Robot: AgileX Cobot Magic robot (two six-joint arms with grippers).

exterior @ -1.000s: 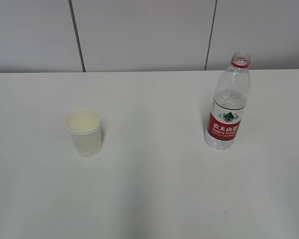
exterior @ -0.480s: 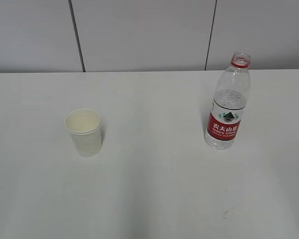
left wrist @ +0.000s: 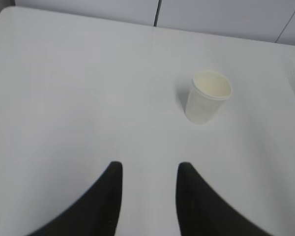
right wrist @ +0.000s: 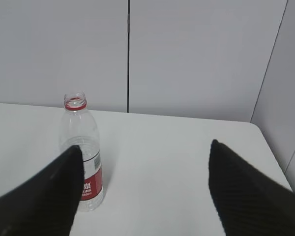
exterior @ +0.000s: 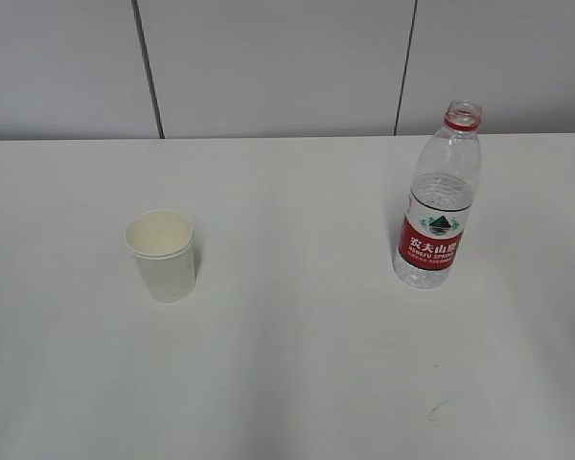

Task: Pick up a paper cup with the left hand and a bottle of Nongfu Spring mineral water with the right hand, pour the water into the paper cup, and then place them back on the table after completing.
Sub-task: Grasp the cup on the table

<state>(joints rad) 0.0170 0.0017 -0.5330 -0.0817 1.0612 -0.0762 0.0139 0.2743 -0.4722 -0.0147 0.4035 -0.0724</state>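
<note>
Cup: a small cream-white paper cup [exterior: 161,254] stands upright and open-mouthed on the left half of the large plain white tabletop [exterior: 287,364], touching nothing.
Bottle: a clear plastic mineral water bottle with a red label and red neck ring [exterior: 439,199] stands upright on the right half, cap off, well apart from the cup; the clear water [exterior: 427,271] shows in its lower part.
Left hand: the black two-finger gripper [left wrist: 147,179] hangs above bare table, fingers parted and holding nothing — the cup [left wrist: 207,96] lies ahead of them and off to the right in the wrist view.
Right hand: the black gripper fingers [right wrist: 145,172] are spread wide and empty; the bottle [right wrist: 83,152] sits ahead, towards the left finger rather than centred in the gap.
Deciding relation: both things have vertical long axes, so each likely wants a level side grasp — the left hand must shift right to centre the cup, the right hand left to centre the bottle.
Progress: judged from this, neither pick has begun.
</note>
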